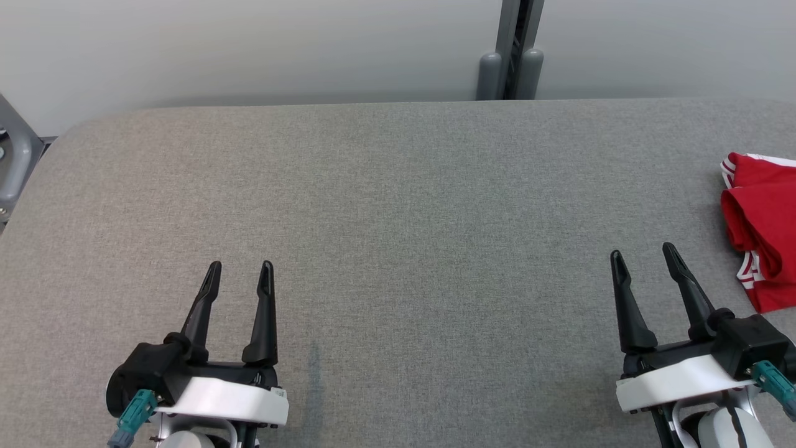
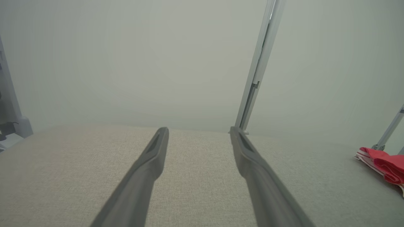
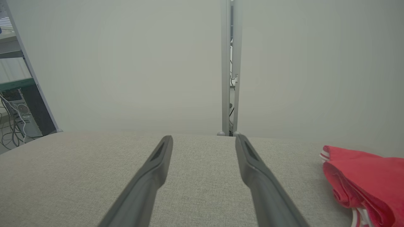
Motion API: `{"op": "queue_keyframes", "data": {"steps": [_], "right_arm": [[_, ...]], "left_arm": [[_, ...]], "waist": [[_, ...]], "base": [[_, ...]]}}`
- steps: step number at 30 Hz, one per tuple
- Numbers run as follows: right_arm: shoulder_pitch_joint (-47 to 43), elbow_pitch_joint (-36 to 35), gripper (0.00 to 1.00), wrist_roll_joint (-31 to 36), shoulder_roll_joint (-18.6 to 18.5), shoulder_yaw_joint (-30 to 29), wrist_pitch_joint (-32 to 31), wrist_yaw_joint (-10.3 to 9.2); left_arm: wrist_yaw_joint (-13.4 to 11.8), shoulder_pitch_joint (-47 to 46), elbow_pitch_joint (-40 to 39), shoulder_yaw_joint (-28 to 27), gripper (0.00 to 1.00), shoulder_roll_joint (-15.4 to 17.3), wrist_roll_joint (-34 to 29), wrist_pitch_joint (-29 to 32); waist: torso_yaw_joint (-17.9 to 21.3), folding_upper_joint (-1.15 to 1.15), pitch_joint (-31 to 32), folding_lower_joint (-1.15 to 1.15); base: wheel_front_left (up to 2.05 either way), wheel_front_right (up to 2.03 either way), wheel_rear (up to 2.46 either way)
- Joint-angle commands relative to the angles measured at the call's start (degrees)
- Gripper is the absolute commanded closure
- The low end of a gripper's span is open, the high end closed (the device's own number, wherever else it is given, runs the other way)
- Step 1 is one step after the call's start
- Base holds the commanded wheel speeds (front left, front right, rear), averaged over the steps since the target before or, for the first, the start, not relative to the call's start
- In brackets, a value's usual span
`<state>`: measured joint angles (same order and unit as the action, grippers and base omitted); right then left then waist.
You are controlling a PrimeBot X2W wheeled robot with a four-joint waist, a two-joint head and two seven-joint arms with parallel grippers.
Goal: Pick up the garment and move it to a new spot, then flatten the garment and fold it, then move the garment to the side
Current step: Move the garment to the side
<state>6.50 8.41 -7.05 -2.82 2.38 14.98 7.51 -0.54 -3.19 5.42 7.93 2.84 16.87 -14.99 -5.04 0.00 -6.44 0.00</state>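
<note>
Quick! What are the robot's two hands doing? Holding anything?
Left gripper: open, holding nothing.
Right gripper: open, holding nothing; the red garment lies untouched to its right.

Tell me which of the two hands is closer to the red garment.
The right hand: it sits close beside the red garment, while the left hand is far across the grey table.

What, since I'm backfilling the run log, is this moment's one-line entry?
stage: before pickup; left gripper: open, empty; right gripper: open, empty; garment: red, bunched, right of right gripper, untouched
</note>
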Motion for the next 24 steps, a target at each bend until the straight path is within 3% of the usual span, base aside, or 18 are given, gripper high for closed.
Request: {"op": "queue_keyframes", "data": {"steps": [1,24], "right_arm": [[0.45,-0.16,0.0,0.1,-0.23,-0.16,0.26,-0.05],[0.76,-0.46,0.0,-0.53,-0.22,0.53,0.26,-0.05]], "left_arm": [[0.35,-0.74,0.14,-0.41,0.0,0.19,0.34,-0.23],[2.98,-0.25,0.87,-0.9,0.0,0.2,3.37,-0.23]], "waist": [[0.05,0.0,-0.04,0.0],[0.06,0.0,-0.28,0.0]], "base": [[0.0,0.0,0.0],[0.0,0.0,0.0]]}}
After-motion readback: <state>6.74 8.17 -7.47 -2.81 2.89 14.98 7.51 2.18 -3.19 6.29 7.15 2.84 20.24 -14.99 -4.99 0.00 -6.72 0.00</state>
